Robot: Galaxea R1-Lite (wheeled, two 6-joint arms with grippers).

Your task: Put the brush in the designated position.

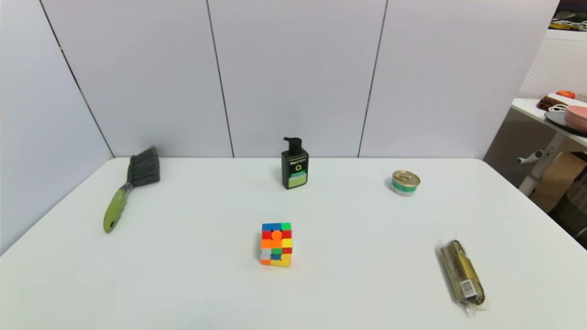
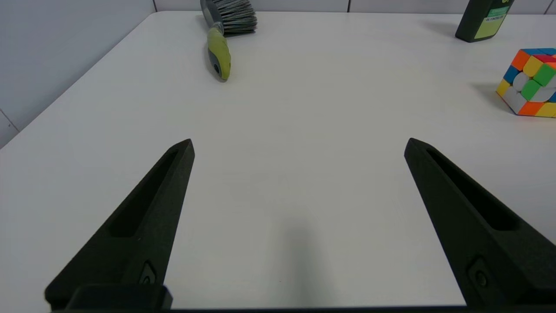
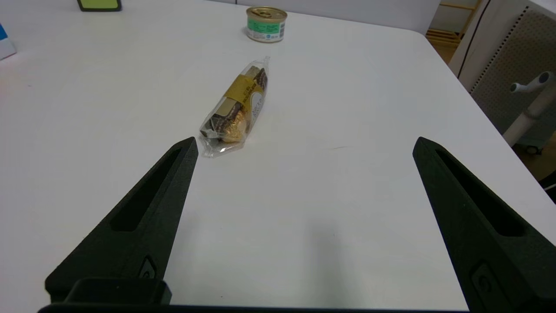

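The brush (image 1: pixel 130 187) lies flat at the table's far left, its olive-green handle pointing toward me and its dark grey bristles fanned toward the back wall. The left wrist view shows the brush (image 2: pixel 220 41) well ahead of my left gripper (image 2: pixel 299 145), which hovers open over bare white tabletop with nothing between its fingers. My right gripper (image 3: pixel 305 145) is open too, low over the table's near right side, holding nothing. Neither arm appears in the head view. The designated position carries no mark that I can pick out.
A colourful puzzle cube (image 1: pixel 276 244) sits at the table's centre, with a black pump bottle (image 1: pixel 294 164) behind it. At the back right stands a small tin can (image 1: pixel 405 183). A wrapped pack of chocolates (image 1: pixel 462 272) lies near the right front. A side table (image 1: pixel 550 120) stands past the right edge.
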